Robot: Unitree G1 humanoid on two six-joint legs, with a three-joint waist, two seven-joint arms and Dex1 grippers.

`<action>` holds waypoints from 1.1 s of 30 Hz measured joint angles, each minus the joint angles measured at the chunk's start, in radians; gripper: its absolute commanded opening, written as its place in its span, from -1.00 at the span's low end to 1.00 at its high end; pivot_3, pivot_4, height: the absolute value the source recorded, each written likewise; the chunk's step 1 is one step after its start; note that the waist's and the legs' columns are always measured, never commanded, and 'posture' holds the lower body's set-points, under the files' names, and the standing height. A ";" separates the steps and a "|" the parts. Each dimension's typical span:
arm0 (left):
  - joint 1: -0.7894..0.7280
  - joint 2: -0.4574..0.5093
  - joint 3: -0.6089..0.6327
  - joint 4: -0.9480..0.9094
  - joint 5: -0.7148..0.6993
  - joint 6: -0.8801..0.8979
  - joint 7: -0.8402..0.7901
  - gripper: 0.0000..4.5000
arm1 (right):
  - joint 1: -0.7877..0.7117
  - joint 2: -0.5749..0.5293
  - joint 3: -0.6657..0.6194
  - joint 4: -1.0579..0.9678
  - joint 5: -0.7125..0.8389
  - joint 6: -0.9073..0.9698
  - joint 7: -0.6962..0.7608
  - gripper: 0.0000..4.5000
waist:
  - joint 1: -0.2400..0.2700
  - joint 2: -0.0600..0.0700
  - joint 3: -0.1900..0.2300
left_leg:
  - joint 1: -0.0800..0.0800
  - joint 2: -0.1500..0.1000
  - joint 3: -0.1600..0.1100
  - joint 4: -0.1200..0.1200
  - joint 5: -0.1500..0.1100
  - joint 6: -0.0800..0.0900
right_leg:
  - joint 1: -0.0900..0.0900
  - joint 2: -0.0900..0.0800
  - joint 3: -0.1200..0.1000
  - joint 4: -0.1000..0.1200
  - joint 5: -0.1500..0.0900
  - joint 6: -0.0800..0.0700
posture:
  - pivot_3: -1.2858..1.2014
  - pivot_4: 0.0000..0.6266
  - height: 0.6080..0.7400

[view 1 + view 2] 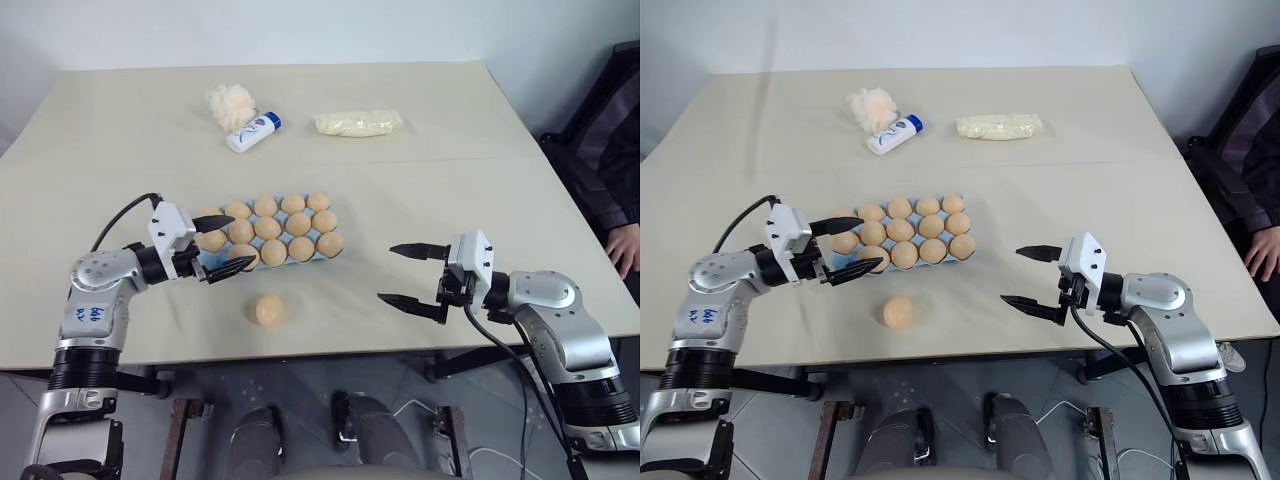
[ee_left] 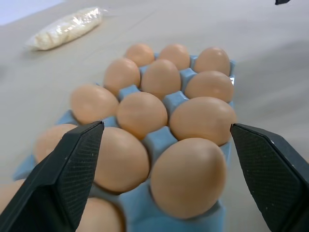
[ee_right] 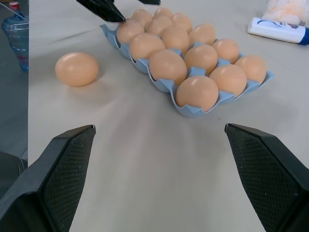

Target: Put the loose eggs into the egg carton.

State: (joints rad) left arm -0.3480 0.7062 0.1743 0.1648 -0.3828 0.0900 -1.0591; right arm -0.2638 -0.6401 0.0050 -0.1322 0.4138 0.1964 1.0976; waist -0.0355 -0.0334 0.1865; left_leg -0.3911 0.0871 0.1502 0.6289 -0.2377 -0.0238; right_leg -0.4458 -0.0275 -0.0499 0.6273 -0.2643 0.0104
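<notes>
Left eye view | we read no label on the white blue-capped bottle [image 1: 252, 133] | beige table [image 1: 420, 200], grey wall | both grippers, left [image 1: 222, 247] and right [image 1: 408, 275], spread, empty | one loose tan egg [image 1: 269, 310] lies just before the light blue moulded egg carton [image 1: 325, 256].

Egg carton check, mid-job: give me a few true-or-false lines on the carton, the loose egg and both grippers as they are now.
1. One loose egg lies on the table, in front of the egg carton. True.
2. The left gripper is shut on an egg. False: its fingers are spread at the carton's left end, holding nothing.
3. The right gripper is open and holds nothing. True.
4. The loose egg sits between the right gripper's fingers. False: it lies apart, nearer the left gripper.
5. A white bottle stands upright inside the carton. False: it lies on the table beyond the carton, beside a fluffy puff.
</notes>
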 measured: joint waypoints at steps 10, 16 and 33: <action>0.286 0.217 0.147 0.008 -0.055 -0.110 -0.320 0.98 | 0.020 -0.011 -0.005 0.015 -0.001 -0.027 0.033 1.00 | 0.008 0.000 0.000 | 0.001 0.007 0.000 -0.001 -0.005 -0.008 | -0.001 0.001 -0.003 -0.003 -0.007 -0.012 | 0.03 -0.52 1.00; 0.246 0.196 0.095 -0.006 -0.050 -0.164 -0.349 0.98 | 0.022 -0.011 -0.001 0.021 -0.011 -0.092 0.074 1.00 | 0.008 0.000 0.000 | 0.000 0.007 0.001 -0.001 -0.006 -0.006 | 0.001 0.001 -0.001 -0.007 -0.009 -0.015 | 0.03 -0.52 1.00; 0.121 0.057 -0.167 -0.142 0.015 -0.070 -0.264 0.98 | 0.034 -0.012 0.002 0.022 -0.027 -0.112 0.074 1.00 | 0.007 0.000 0.000 | 0.002 0.007 0.004 0.001 -0.006 -0.007 | 0.000 0.005 0.000 -0.001 -0.004 -0.007 | 0.03 -0.52 1.00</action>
State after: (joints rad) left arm -0.2269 0.7634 0.0072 0.0226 -0.3676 0.0203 -1.3229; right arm -0.2293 -0.6520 0.0072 -0.1101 0.3866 0.0846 1.1712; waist -0.0288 -0.0332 0.1865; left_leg -0.3888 0.0937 0.1537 0.6296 -0.2442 -0.0305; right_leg -0.4462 -0.0228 -0.0499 0.6263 -0.2687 0.0034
